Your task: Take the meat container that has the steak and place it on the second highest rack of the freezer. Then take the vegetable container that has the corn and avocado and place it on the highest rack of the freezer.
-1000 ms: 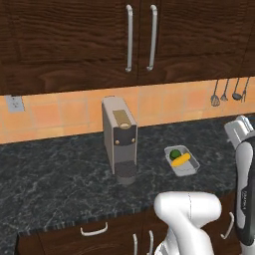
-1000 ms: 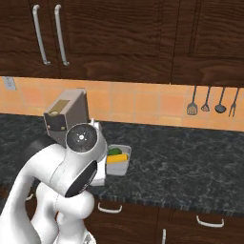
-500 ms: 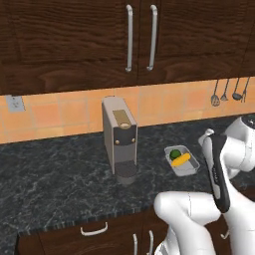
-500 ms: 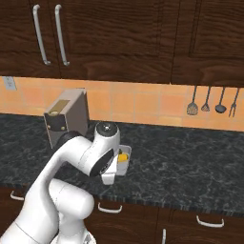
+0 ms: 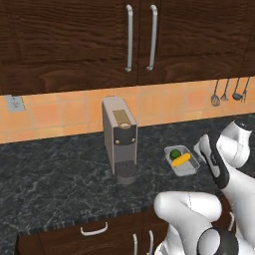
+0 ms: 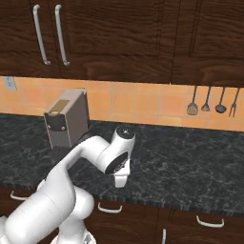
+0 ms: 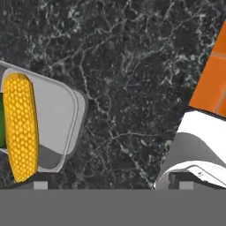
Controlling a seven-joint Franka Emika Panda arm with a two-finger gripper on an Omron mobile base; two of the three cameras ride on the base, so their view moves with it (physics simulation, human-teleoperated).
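Observation:
The vegetable container (image 5: 182,161) is a shallow grey tub on the dark counter, right of the coffee machine. In it lie the yellow corn (image 5: 181,160) and the dark-green avocado (image 5: 175,154). In the hand view the container (image 7: 62,119) sits at the left with the corn (image 7: 20,128) lengthwise and a sliver of avocado (image 7: 1,121) at the edge. My gripper (image 7: 113,185) is open and empty, above bare counter just beside the tub. My arm (image 5: 219,167) bends down right of the tub. The meat container, steak and freezer are out of view.
A grey coffee machine (image 5: 119,139) stands on the black speckled counter (image 5: 60,174), left of the tub. Dark wall cabinets (image 5: 139,35) hang above the orange tiled backsplash (image 6: 143,102). Utensils (image 6: 212,102) hang on the wall at right. Drawer handles (image 6: 209,221) line the counter front.
The arm has swung from a raised pose down and forward over the counter, bringing the hand close beside the vegetable container. The tub has not moved and the jaws stayed open.

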